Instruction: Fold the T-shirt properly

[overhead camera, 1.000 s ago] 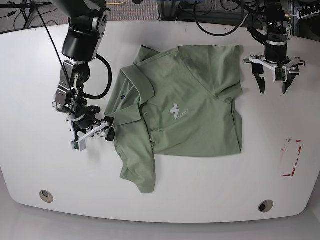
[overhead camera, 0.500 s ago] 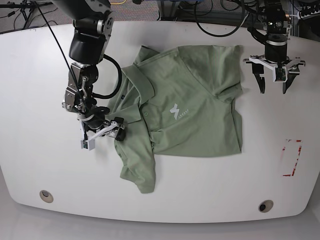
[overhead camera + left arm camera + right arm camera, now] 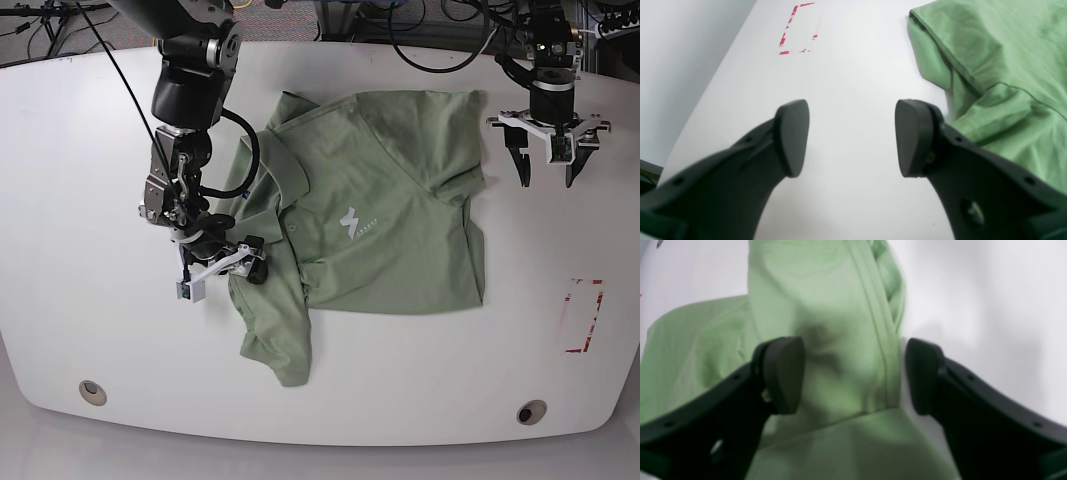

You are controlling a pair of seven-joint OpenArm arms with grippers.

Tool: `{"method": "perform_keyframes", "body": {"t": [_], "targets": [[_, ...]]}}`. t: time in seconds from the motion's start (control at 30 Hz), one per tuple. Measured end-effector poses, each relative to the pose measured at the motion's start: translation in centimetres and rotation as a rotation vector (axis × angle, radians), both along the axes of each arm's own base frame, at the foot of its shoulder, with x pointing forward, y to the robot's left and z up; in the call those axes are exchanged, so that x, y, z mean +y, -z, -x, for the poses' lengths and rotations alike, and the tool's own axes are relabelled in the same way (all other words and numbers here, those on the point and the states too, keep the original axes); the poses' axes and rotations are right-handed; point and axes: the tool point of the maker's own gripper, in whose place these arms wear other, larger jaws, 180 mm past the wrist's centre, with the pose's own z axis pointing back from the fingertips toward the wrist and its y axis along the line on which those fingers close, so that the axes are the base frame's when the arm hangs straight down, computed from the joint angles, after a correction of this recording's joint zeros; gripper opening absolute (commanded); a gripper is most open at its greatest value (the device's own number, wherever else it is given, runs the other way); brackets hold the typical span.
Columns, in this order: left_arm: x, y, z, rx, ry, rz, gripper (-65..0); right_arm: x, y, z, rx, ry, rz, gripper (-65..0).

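The pale green T-shirt (image 3: 400,200) lies flat mid-table, collar toward the left, white logo facing up, one sleeve (image 3: 280,340) pointing toward the front edge. My right gripper (image 3: 222,277) is at the shirt's left edge, where that sleeve starts. In the right wrist view it (image 3: 853,376) stands open, its fingers (image 3: 783,373) straddling the sleeve's hemmed edge (image 3: 887,350), with cloth between them but not pinched. My left gripper (image 3: 547,178) hangs open just off the shirt's far right corner. In the left wrist view it (image 3: 851,136) is over bare table, with the T-shirt (image 3: 1007,66) beside it.
A red tape rectangle (image 3: 583,315) marks the table right of the shirt; the tape rectangle (image 3: 798,30) also shows beyond the left gripper. Two round holes (image 3: 92,390) (image 3: 531,411) sit near the white table's front edge. Cables crowd the back edge.
My right arm has swung rightward, carrying its open gripper from the bare table onto the shirt's left edge at the sleeve. The left arm and the shirt have not moved.
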Motion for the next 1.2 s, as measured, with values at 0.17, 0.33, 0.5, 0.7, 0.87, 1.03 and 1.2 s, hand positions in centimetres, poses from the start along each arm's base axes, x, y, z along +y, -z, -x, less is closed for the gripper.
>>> {"method": "perform_keyframes", "body": {"t": [0.17,0.33,0.5,0.7,0.87,1.03,1.2], "targets": [[0.0,0.0,0.0,0.0,0.0,0.0,-26.7,0.0,0.2,0.2,0.014,-0.005,0.001,-48.8],[0.0,0.0,0.0,0.0,0.0,0.0,-26.7,0.1,0.5,0.5,0.025,-0.009,0.007,-65.0],[0.0,0.0,0.0,0.0,0.0,0.0,-26.7,0.0,0.3,0.4,0.023,-0.01,0.011,-65.0],[0.0,0.0,0.0,0.0,0.001,0.001,-26.5,-0.7,-1.5,1.2,0.009,-0.031,0.062,-65.0],[-0.1,0.0,-0.1,0.0,0.001,0.004,-26.5,-1.4,-4.0,1.9,-0.027,-0.044,0.118,-65.0],[0.3,0.6,-1.1,0.055,-0.03,0.025,-26.5,-1.9,-7.0,2.5,-0.069,-0.06,0.18,-65.0],[0.4,0.3,-2.8,0.064,-0.063,0.11,-26.5,-1.9,-10.6,2.7,-0.16,-0.07,0.241,-65.0]]}}
